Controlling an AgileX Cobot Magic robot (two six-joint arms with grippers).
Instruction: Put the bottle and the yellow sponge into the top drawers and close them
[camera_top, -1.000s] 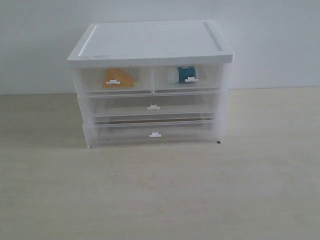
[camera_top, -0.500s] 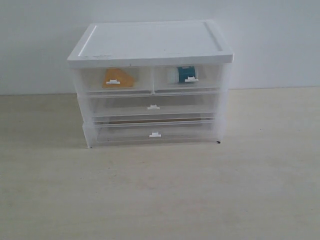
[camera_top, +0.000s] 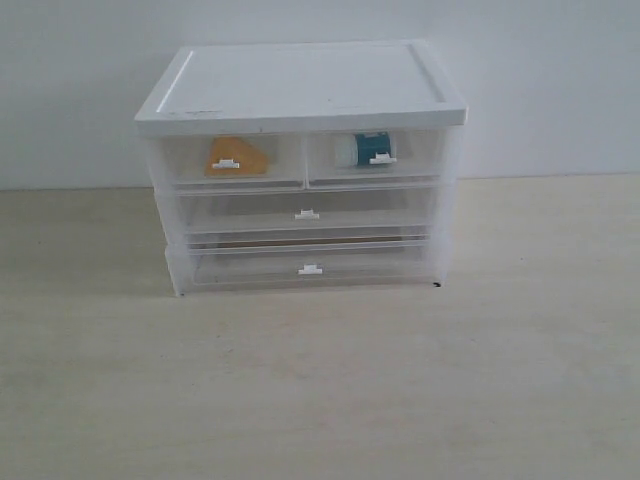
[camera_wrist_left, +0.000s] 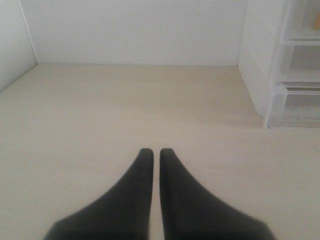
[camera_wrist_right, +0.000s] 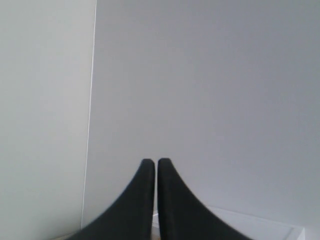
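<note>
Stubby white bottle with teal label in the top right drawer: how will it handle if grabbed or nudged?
The small white plastic bottle with teal label seems to lie on its side in the shut translucent top right drawer, so a nudge would probably roll it. Small and plastic: likely light and stiff.

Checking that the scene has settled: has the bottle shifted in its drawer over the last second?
No. The bottle lies just behind the same white handle tab, exactly as in the earlier pictures.
</note>
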